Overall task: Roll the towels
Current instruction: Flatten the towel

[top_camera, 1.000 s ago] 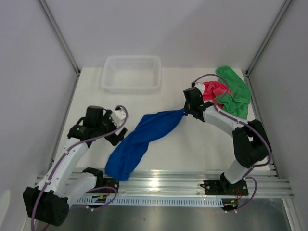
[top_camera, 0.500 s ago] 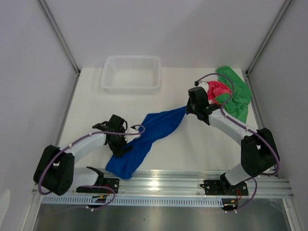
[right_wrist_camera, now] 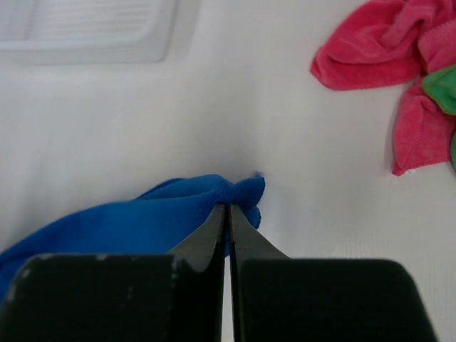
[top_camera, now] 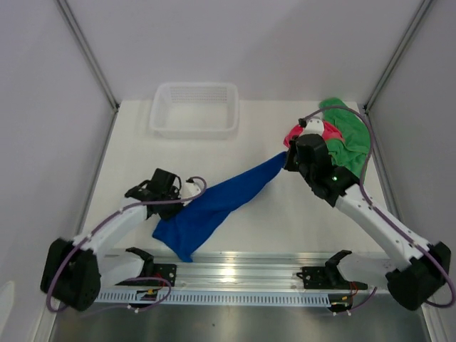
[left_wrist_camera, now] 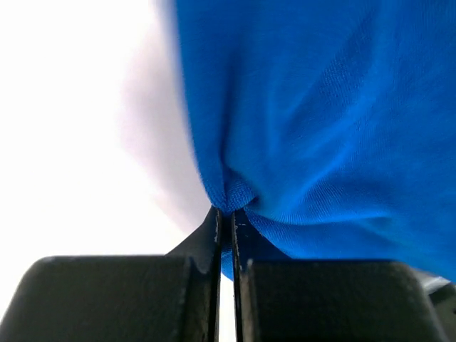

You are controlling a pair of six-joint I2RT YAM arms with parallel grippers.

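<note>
Blue towel pinched by left gripper at bunched fold, by right gripper at corner tip. Slip risked there if stretched: little cloth caught.

Blue towel: solid royal blue, plain. Green towel: bright green, plain. Pink-red towel: plain pink-red. Basket: white, fine grid mesh. Bench: plain white. Arms: white links, black joints, purple cables. Fingers: matte black. Rail: silver.
</note>
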